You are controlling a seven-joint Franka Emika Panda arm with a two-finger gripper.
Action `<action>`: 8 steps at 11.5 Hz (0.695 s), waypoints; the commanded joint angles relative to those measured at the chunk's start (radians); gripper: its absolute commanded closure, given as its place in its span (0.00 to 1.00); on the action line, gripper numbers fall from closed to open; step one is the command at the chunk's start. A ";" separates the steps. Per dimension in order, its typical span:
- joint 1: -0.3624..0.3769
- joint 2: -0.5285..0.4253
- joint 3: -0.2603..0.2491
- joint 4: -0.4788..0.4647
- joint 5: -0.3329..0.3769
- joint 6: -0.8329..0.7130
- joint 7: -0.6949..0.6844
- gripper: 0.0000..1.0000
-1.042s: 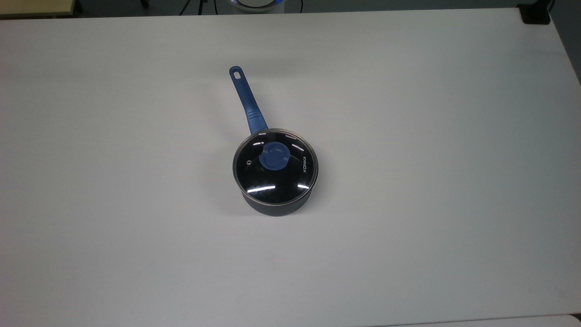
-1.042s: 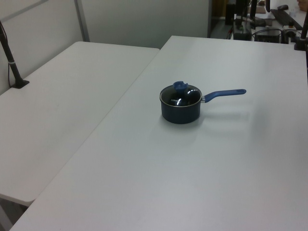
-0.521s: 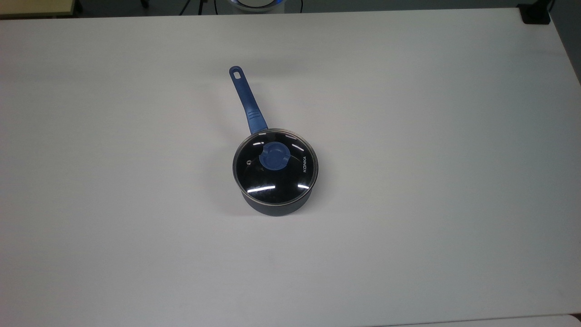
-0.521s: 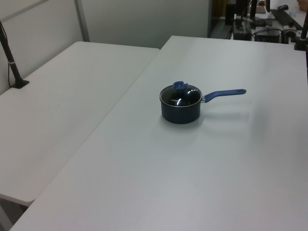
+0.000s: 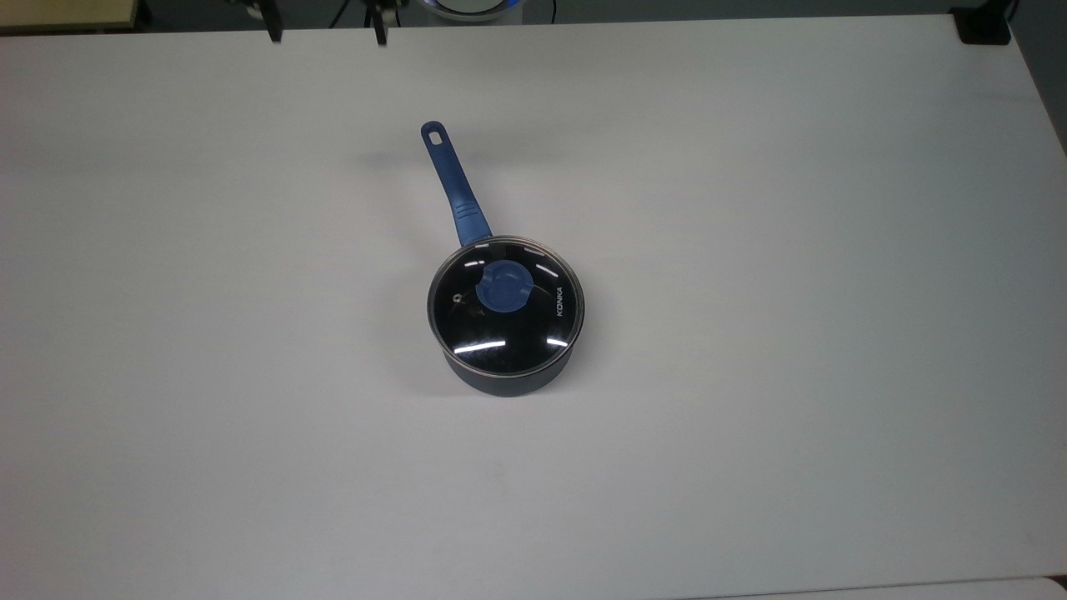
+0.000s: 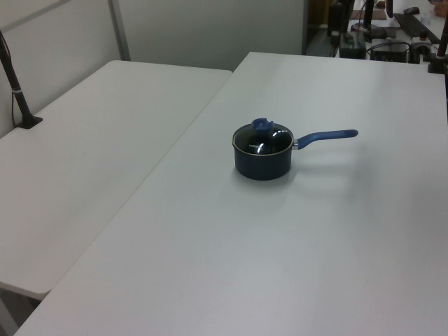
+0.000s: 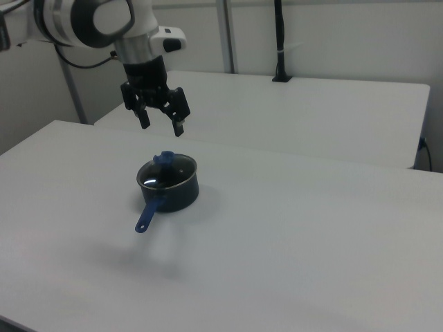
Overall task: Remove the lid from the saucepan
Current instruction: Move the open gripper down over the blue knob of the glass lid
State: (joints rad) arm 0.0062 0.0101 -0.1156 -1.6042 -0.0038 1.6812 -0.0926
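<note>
On the bare white table (image 5: 750, 250) the saucepan (image 5: 508, 379) sits mid-frame, lid (image 5: 505, 329) seated, knob (image 5: 503, 288) upward for the spread-fingered gripper (image 7: 161, 126) hanging above it in the right view's upper left.

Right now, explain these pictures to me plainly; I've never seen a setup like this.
They show one moment from three cameras. A white robot arm ends in a gripper, a two-finger claw. In the right view it hangs open in the air above the table, holding nothing. The top view looks straight down, and the two dark fingertips peek in at its upper edge. The left view looks across the table from the side. On the table stands a saucepan with a blue handle. Its glass lid with a blue knob is still on.
</note>
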 commanded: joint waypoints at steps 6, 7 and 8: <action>0.130 0.247 0.034 0.017 0.041 0.383 0.430 0.00; 0.135 0.275 0.046 0.018 0.035 0.388 0.459 0.00; 0.141 0.298 0.053 0.020 0.030 0.391 0.481 0.00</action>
State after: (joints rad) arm 0.1292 0.2533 -0.0725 -1.6015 0.0323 2.0503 0.3245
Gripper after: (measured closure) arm 0.000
